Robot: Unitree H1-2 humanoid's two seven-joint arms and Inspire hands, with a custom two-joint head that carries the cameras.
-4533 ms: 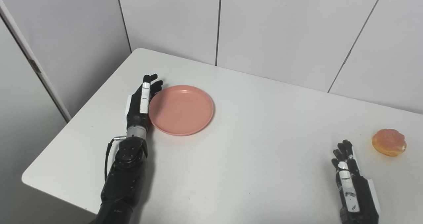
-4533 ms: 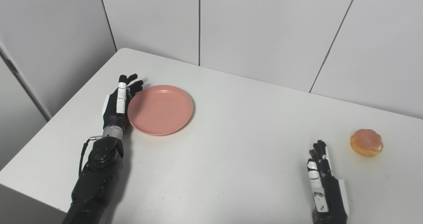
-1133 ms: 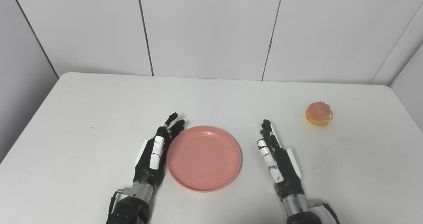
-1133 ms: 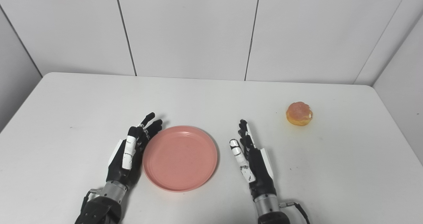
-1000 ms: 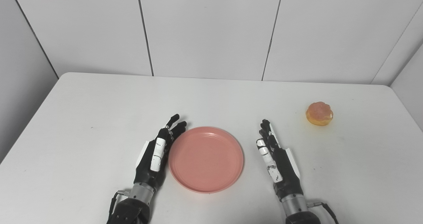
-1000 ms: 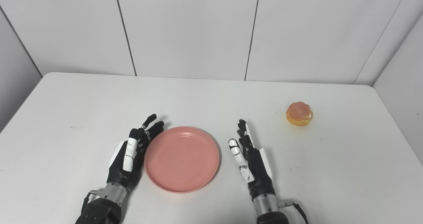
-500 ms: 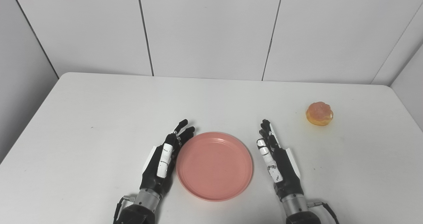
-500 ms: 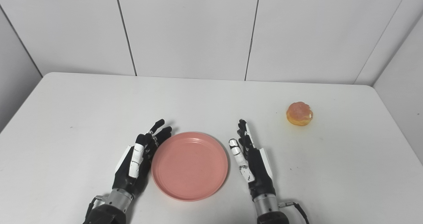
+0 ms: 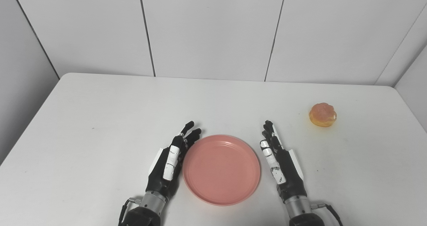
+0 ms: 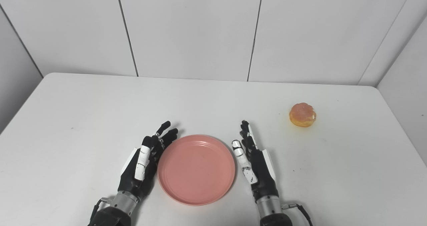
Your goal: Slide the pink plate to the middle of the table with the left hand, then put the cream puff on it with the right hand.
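The rigid, light, probably slippery pink plate [image 9: 221, 169] is flanked by the empty, spread left hand [image 9: 168, 162] and right hand [image 9: 281, 162]; the soft, crushable cream puff [image 9: 322, 114], beyond the right hand, is best cradled by its sides.

left eye, right eye: side by side, high, looking down | share whole table [image 9: 100, 96], back wall [image 9: 213, 29]

Black left hand [image 9: 166, 167] and right hand [image 9: 282, 164], white finger panels, silver wrists, thin black cables
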